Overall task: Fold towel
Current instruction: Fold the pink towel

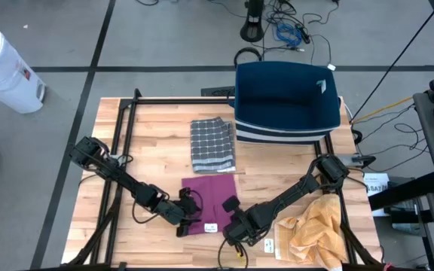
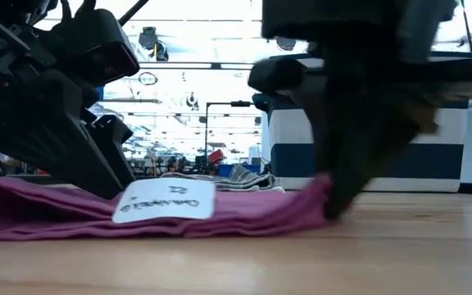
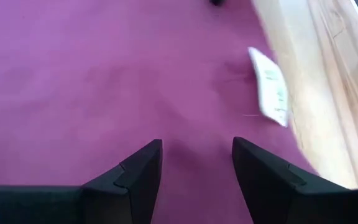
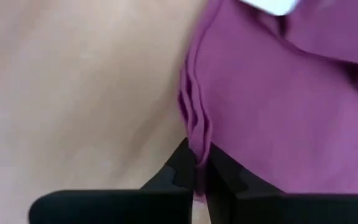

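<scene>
Right wrist view: right pincer (image 4: pixel 197 167) clamps purple towel (image 4: pixel 278 93) edge for folding; left wrist view: left pincer (image 3: pixel 196 163), half open, is over the cloth

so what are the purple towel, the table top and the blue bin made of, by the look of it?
Purple towel: soft woven cloth, matte; it bunches into pleats where the right gripper has its fingers shut on its edge. A white tag is on it.
Table top: pale wood planks, smooth, with visible grain and seams.
Blue bin: probably fabric or soft plastic, matte; hard to tell.
</scene>
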Motion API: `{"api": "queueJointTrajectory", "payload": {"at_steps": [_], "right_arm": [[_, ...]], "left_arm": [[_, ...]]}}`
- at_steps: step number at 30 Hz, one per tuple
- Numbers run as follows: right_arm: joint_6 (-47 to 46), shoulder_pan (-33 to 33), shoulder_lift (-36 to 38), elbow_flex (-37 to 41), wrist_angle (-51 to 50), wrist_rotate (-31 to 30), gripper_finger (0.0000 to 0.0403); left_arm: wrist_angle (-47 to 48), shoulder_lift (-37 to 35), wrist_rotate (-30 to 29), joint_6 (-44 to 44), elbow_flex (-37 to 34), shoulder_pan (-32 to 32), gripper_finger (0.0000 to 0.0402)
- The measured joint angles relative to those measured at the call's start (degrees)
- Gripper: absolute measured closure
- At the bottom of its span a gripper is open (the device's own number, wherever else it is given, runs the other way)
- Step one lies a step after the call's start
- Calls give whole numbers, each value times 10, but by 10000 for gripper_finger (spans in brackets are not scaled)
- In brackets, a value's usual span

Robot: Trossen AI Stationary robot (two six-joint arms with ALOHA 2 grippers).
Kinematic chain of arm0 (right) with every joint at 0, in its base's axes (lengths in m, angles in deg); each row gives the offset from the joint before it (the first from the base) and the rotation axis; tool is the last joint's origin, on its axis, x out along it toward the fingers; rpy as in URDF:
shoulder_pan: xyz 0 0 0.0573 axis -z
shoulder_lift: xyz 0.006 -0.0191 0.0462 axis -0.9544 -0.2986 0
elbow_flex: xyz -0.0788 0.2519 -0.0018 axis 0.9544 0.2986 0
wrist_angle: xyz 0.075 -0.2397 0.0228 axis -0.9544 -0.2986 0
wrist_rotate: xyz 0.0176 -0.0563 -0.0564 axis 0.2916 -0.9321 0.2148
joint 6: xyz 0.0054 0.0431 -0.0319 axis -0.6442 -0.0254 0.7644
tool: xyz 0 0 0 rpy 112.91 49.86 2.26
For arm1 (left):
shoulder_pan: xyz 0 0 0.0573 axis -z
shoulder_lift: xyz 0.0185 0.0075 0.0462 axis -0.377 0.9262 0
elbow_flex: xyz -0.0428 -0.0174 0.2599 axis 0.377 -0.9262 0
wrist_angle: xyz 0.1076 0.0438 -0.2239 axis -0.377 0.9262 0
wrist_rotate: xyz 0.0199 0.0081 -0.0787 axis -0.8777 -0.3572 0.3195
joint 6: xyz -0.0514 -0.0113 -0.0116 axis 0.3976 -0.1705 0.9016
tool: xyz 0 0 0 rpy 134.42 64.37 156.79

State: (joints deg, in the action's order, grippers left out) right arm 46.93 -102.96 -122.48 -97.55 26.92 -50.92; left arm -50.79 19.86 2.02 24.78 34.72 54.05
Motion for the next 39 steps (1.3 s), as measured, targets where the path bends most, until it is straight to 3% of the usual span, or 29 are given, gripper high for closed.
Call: {"api": "queueJointTrajectory", "payload": {"at_steps": [7, 20, 22, 31, 39], "right_arm": [[53, 4, 35, 0, 24, -61, 398], [291, 26, 42, 0, 246, -84, 399], [318, 36, 42, 0, 276, -69, 399], [337, 80, 8, 0, 366, 118, 398], [334, 83, -17, 0, 382, 124, 368]], "left_arm": [[1, 0, 0, 0, 0, -1, 200], [16, 0, 0, 13, 0, -15, 200], [17, 0, 0, 13, 0, -15, 200], [19, 0, 0, 15, 0, -15, 200], [26, 0, 0, 8, 0, -15, 200]]}}
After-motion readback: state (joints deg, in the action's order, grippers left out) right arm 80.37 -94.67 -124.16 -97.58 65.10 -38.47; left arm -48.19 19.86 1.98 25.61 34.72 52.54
